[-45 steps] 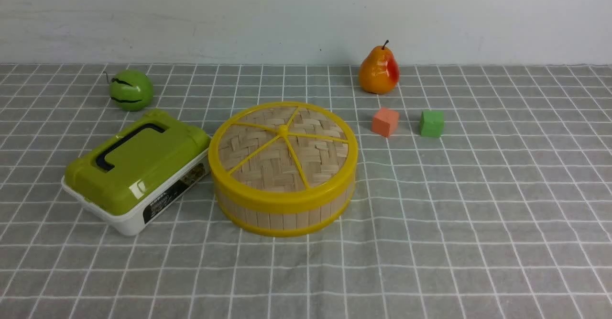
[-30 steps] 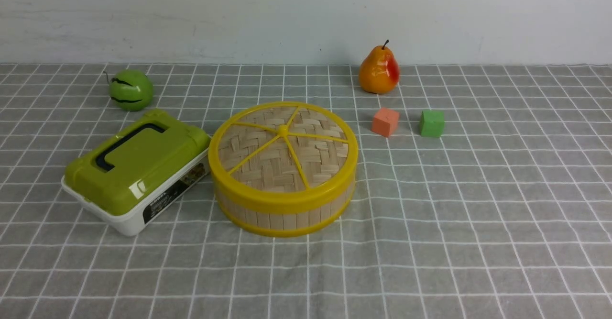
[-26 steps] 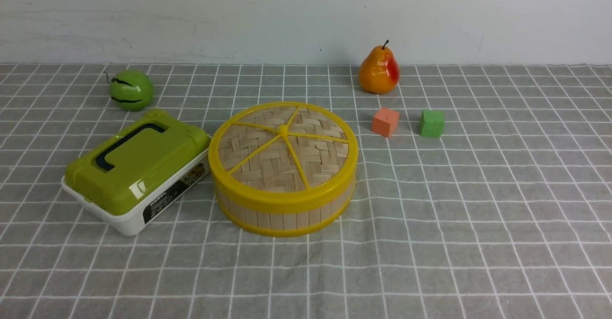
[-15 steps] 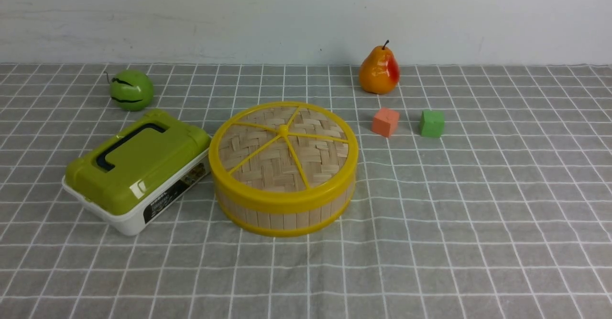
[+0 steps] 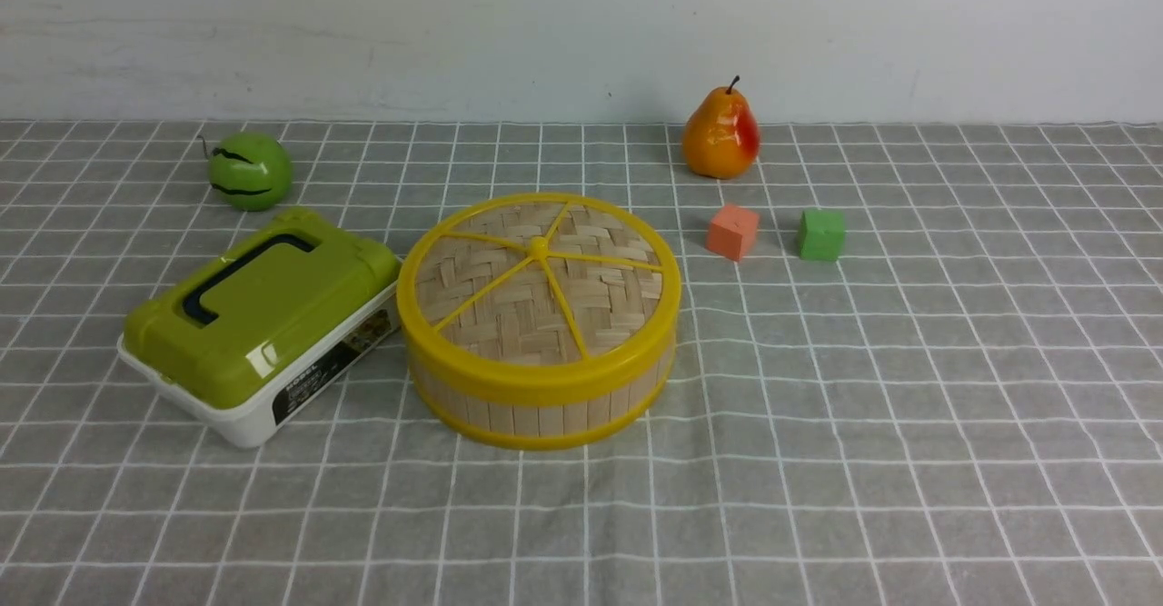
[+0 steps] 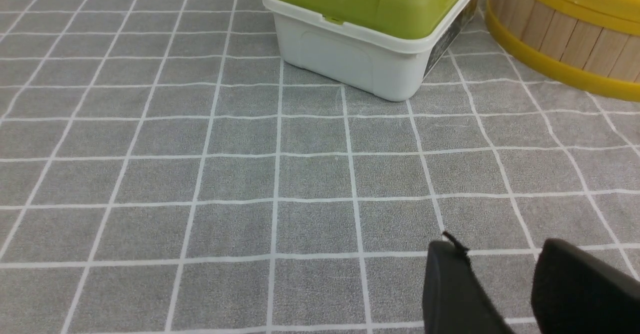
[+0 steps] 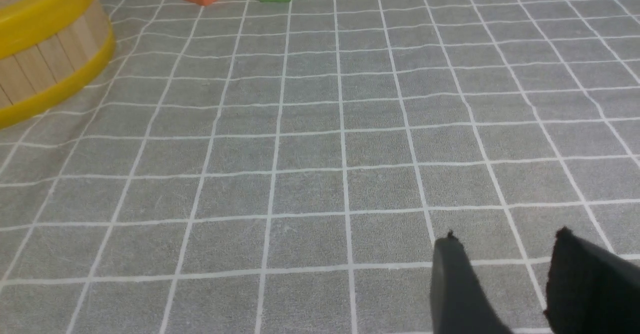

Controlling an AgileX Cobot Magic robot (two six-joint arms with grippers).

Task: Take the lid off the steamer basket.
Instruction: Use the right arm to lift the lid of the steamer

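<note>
The lid (image 5: 538, 283), a woven bamboo disc with a yellow rim and spokes, sits flat on the steamer basket (image 5: 541, 402) at the middle of the table. Part of the basket's wall shows in the left wrist view (image 6: 560, 38) and in the right wrist view (image 7: 40, 63). Neither arm shows in the front view. My left gripper (image 6: 500, 254) is open and empty above the cloth, well short of the basket. My right gripper (image 7: 505, 249) is open and empty above the cloth, to the basket's right.
A green-and-white box (image 5: 259, 324) lies against the basket's left side and shows in the left wrist view (image 6: 375, 18). A small watermelon (image 5: 248, 170) is back left, a pear (image 5: 720, 134) back right. An orange cube (image 5: 732, 232) and a green cube (image 5: 820, 234) sit right of the basket.
</note>
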